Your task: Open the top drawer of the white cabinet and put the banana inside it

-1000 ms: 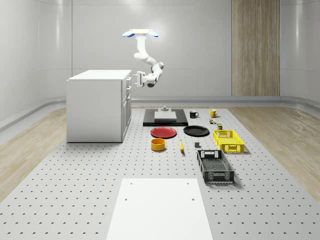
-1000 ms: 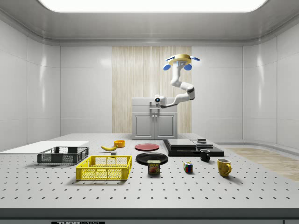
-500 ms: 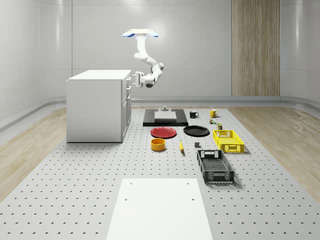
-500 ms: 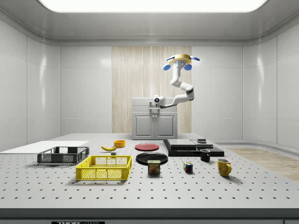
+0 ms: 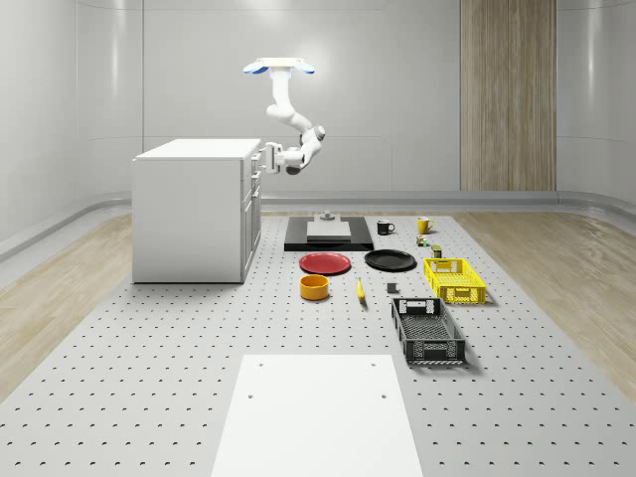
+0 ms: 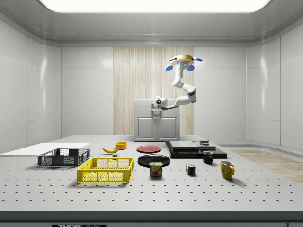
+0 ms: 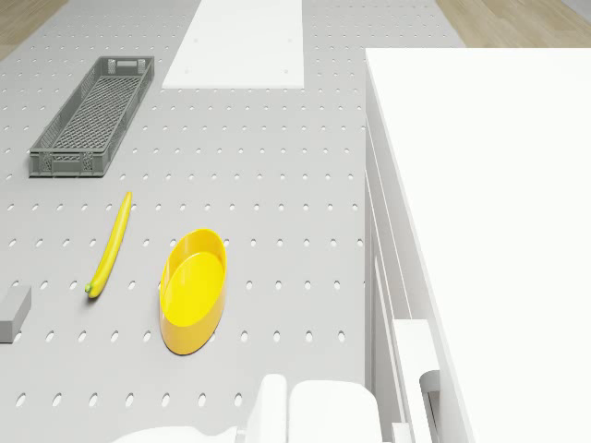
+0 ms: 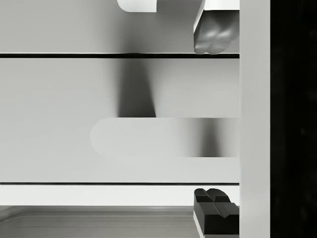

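The white cabinet (image 5: pixel 189 214) stands at the whole-scene view's left, its drawers shut. My drone (image 5: pixel 281 67) hovers high beside the cabinet's front, with the arm bent down towards it. My gripper (image 5: pixel 261 156) sits right at the top drawer, level with the cabinet's upper edge (image 6: pixel 156 100). In the wrist view my gripper (image 8: pixel 214 120) is open, and its fingertips (image 8: pixel 213 39) straddle the top drawer's bar handle (image 8: pixel 158 137) without touching it. The banana (image 5: pixel 360 289) lies on the table beside a yellow bowl (image 5: pixel 314 287). From the drone, the banana (image 7: pixel 111 245) lies below.
A red plate (image 5: pixel 326 263) and a black plate (image 5: pixel 390 260) lie past the bowl. A yellow crate (image 5: pixel 453 279) and a dark crate (image 5: pixel 427 330) stand at the whole-scene view's right. A black slab (image 5: pixel 328 235) with mugs is behind; a white board (image 5: pixel 313 412) lies in front.
The gripper has moved a little closer to the cabinet's front, up to the top drawer. The drone has held its place, and the banana has not moved.
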